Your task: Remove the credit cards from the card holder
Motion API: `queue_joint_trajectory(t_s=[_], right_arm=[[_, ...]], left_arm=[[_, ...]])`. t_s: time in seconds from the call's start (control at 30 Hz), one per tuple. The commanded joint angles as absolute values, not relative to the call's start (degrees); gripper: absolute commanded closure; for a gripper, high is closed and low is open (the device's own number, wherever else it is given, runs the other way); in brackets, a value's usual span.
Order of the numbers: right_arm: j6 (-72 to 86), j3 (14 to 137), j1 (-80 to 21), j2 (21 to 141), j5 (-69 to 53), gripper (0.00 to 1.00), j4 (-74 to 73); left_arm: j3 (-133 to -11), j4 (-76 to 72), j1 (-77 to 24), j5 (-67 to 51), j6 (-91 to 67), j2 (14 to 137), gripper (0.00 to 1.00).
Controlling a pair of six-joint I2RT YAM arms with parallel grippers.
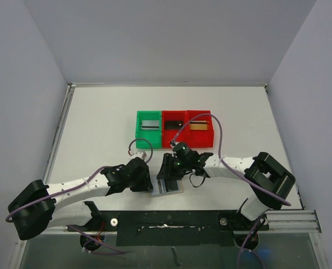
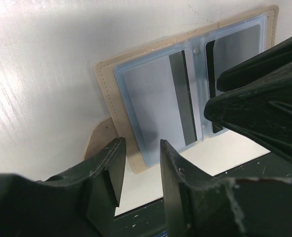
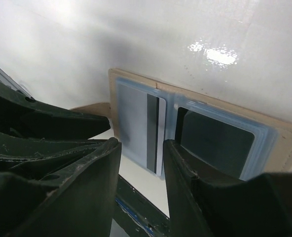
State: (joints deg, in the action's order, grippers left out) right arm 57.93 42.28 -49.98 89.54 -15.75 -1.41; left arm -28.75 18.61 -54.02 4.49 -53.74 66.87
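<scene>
The card holder [image 1: 168, 188] lies open near the table's front edge, tan outside [image 2: 111, 94] with light-blue pockets. Its left pocket holds a silver-grey credit card [image 2: 153, 101] [image 3: 136, 123] with a dark stripe. A second card [image 3: 215, 140] sits in the right pocket, in shadow. My left gripper [image 2: 142, 143] [image 1: 150, 181] is open at the holder's near left corner with nothing between its fingers. My right gripper [image 3: 142, 143] [image 1: 166, 174] is open just above the holder's middle, holding nothing. Its dark fingers [image 2: 264, 98] cover part of the right pocket.
Three small bins stand in a row behind the holder. The green bin [image 1: 139, 134] holds a silver-grey card [image 1: 150, 124], the middle red bin [image 1: 167, 137] a black card [image 1: 175, 123], and the right red bin [image 1: 210, 134] a gold card [image 1: 198, 126]. A black rail [image 1: 171, 221] runs along the table's near edge.
</scene>
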Motion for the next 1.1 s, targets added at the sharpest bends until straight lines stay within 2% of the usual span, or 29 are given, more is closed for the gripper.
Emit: queue_joint_trajectory(t_s=[0.0,0.33,0.7,1.07], right_arm=[[56.1,46.7,-50.9,90.8,-16.8,0.61,-2.9],[55.4,49.5,-51.7,93.1,-13.2,0.66,-9.4],[55.9,48.7,-51.7,96.0,-16.1,0.72,-6.0],[56.5,46.9,-51.2,94.0,-18.6,0.95,-1.7]], left_arm=[[-29.4,17.0,-53.9,5.1,-53.4,67.3,0.68],[-30.0,16.6,-53.8,5.3,-52.7,69.1,0.72],[-29.9,16.6,-53.9,5.4,-52.9,70.6,0.76],[-29.8,17.1,-53.8,5.8,-52.8,70.4,0.77]])
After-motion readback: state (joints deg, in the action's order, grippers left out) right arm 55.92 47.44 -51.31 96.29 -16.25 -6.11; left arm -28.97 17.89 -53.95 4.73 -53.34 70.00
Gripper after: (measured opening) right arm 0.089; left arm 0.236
